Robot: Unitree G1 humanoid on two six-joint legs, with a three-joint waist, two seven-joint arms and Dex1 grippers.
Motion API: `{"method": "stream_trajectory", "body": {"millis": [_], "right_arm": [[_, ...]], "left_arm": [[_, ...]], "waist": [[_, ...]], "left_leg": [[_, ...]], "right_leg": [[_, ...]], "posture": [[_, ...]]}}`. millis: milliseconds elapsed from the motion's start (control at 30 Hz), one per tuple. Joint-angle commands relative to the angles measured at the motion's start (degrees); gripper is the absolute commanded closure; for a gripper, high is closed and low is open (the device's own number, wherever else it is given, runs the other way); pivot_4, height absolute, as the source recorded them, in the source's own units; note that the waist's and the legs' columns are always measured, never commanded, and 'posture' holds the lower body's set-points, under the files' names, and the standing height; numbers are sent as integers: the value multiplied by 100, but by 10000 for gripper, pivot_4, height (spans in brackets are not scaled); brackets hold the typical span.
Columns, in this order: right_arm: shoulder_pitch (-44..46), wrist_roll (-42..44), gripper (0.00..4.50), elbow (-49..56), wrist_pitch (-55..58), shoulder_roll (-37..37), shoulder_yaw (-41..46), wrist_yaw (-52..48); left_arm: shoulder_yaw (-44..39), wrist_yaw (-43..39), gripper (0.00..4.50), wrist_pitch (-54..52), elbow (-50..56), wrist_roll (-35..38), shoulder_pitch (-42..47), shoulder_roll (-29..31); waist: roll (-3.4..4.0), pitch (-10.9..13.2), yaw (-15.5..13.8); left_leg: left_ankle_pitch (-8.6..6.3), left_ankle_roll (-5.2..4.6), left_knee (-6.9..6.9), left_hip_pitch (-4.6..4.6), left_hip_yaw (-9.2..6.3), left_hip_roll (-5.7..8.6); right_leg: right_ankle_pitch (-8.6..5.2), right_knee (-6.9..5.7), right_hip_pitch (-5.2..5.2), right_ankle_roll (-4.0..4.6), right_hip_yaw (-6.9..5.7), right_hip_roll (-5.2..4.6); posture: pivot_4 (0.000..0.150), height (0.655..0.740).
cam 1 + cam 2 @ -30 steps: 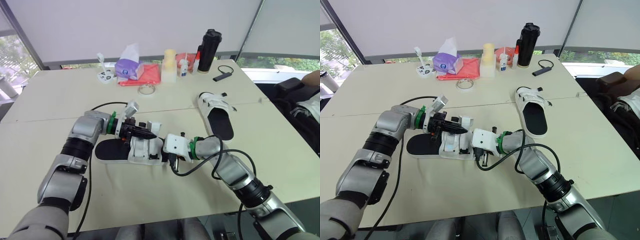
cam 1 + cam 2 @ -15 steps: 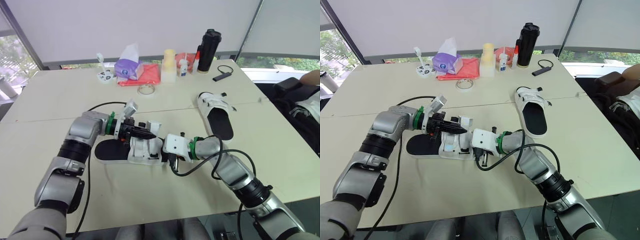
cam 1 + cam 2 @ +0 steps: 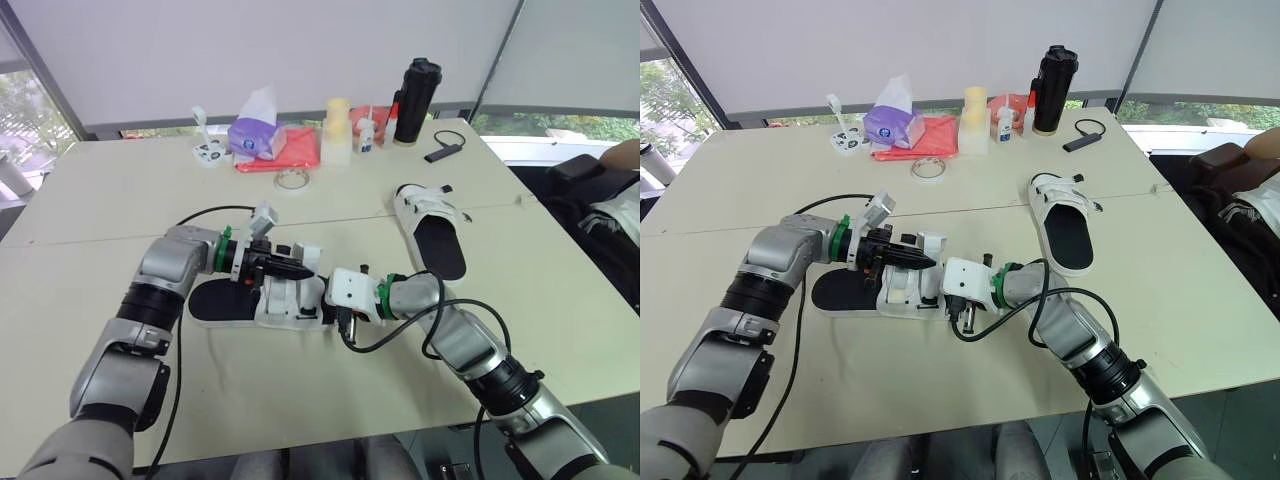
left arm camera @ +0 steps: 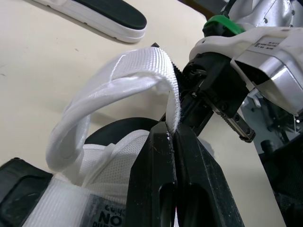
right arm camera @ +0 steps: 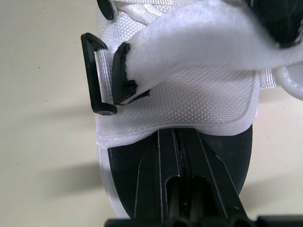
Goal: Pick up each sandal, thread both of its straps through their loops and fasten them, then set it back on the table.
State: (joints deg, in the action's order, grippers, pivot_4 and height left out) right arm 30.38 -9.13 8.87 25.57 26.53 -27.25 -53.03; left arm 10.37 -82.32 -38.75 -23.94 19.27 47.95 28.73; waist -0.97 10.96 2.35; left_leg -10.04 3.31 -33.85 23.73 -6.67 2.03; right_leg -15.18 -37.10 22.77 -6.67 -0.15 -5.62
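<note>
1. Near sandal (image 3: 262, 301): white with a black footbed, lying flat on the surface (image 3: 300, 400), about mid-width on the robot's side of it. It sits between the two grippers.
2. Strap (image 4: 137, 66): white webbing, arched up off the upper in a loop. Its free end hangs down into the left gripper (image 4: 171, 133), which is clamped on that end.
3. Loop (image 5: 97, 75): a black plastic buckle on the edge of the upper. A black-tipped strap end lies just beside it, and I cannot tell if it is through.
4. Right gripper (image 5: 177, 135): fingers pressed together, tips at the rim of the white upper over the black footbed. Whether they nip any fabric I cannot tell.
5. Far sandal (image 3: 432, 232): same make, flat on the surface to the robot's right. It is well apart from the near one, with its straps toward the far edge.
6. Surface: pale cream and matte, with a seam running across between the near and far halves.
7. Far edge holds a cluster:
   - a purple tissue pack (image 3: 257, 132) on a red cloth (image 3: 298, 148);
   - a tape ring (image 3: 292, 179) just in front of them;
   - a pale yellow cup stack (image 3: 338, 130), a small white bottle (image 3: 368, 136) and a tall black flask (image 3: 417, 88);
   - a black cable (image 3: 446, 146) to the flask's right.
8. Room: a light blind (image 3: 280, 50) covers the windows behind the surface, with greenery at both sides. Dark bags (image 3: 590, 205) sit past the surface's right end.
</note>
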Motion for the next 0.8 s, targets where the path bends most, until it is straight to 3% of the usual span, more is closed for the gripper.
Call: {"method": "stream_trajectory", "body": {"millis": [33,167,800], "right_arm": [[-114,-73,45000,-122,86,13,-234,-81],[-117,-80,45000,-120,89,16,-235,-85],[-127,-92,45000,-114,84,27,-219,-82]], "left_arm": [[-56,52,36613,-83,180,88,14,22],[-96,20,16444,-230,194,185,26,27],[-68,96,16444,-886,774,610,-260,129]], "waist": [[0,0,-1],[0,0,-1],[0,0,-2]], "left_leg": [[0,0,0,0,0,0],[0,0,0,0,0,0],[0,0,0,0,0,0]], "right_leg": [[0,0,0,0,0,0],[0,0,0,0,0,0],[0,0,0,1,0,0]], "posture": [[1500,7400],[1500,7400],[1500,7400]]}}
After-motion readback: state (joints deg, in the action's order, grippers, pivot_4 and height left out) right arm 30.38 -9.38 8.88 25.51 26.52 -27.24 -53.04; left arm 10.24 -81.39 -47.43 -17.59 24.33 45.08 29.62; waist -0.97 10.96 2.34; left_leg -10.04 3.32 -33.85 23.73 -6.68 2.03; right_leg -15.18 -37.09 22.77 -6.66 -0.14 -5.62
